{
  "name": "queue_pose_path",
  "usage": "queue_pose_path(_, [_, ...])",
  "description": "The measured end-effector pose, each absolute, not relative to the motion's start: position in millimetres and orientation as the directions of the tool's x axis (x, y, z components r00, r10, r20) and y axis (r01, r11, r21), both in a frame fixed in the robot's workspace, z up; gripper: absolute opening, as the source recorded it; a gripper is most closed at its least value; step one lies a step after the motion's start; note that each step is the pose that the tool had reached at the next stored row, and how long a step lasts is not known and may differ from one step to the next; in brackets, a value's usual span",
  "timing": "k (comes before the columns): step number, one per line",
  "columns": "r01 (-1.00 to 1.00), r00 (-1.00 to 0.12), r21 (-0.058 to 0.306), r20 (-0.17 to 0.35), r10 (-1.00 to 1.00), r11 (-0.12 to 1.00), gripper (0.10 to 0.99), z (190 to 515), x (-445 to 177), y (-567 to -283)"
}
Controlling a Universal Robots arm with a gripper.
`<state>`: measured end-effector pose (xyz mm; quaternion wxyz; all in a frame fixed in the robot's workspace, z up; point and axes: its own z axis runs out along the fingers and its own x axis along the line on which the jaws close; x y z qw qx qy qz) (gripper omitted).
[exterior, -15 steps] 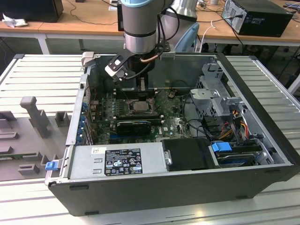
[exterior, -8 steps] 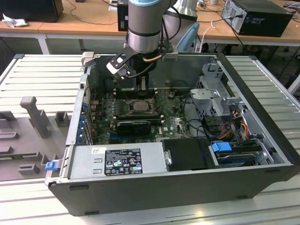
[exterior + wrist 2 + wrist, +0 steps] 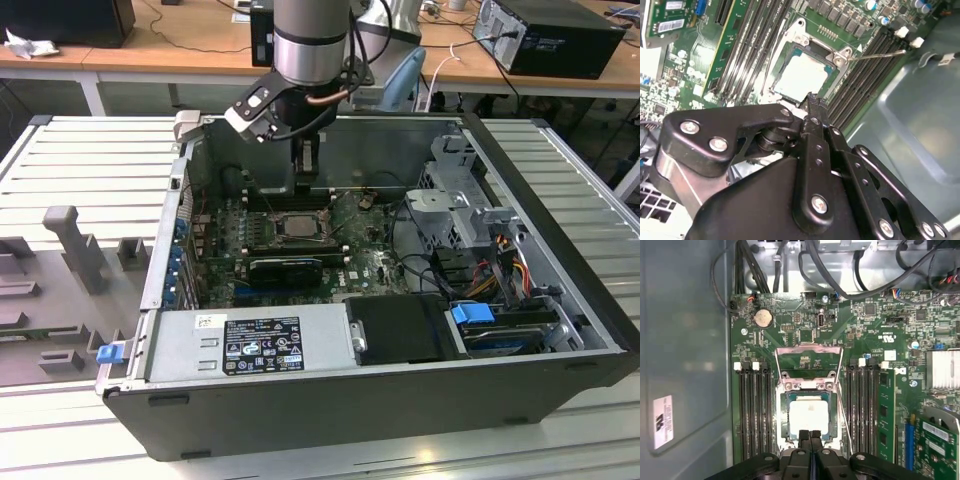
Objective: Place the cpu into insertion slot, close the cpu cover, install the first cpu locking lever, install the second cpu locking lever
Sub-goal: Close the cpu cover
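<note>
The cpu (image 3: 809, 415), pale and square, sits flat inside the insertion slot (image 3: 808, 395) on the green motherboard; being square, it has no long axis of its own. The cpu cover (image 3: 809, 349) is not yet closed. It is swung open on the far side of the chip from the jaws, its hinge edge against the slot, and bare circuit board shows through its window. A thin metal locking lever (image 3: 880, 53) stands free, angling away from one corner of the slot.

The gripper (image 3: 810, 436) hangs directly above the chip edge opposite the hinge. The jaws are pressed together, with nothing visible between them. Read outward from the jaws, the order is chip first, then hinge line, then open cover. This line is judged to be the relation that governs the cover step. Long black memory slots (image 3: 754, 415) run parallel to it on both sides of the slot.

The board is mounted in an open computer case (image 3: 545, 215) that lies on its side on a ribbed grey metal surface (image 3: 90, 160). Grey fixtures stand on that surface at the exterior view's left. Behind it, wooden desks (image 3: 150, 55) carry dark computer boxes and loose cables.
</note>
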<state>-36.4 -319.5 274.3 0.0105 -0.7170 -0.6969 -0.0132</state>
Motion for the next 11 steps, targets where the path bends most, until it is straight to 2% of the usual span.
queue_pose_path(11, [1.000, 0.028, 0.003, 0.034, 0.999, -0.029, 0.106, 295.9, -36.4, -319.4])
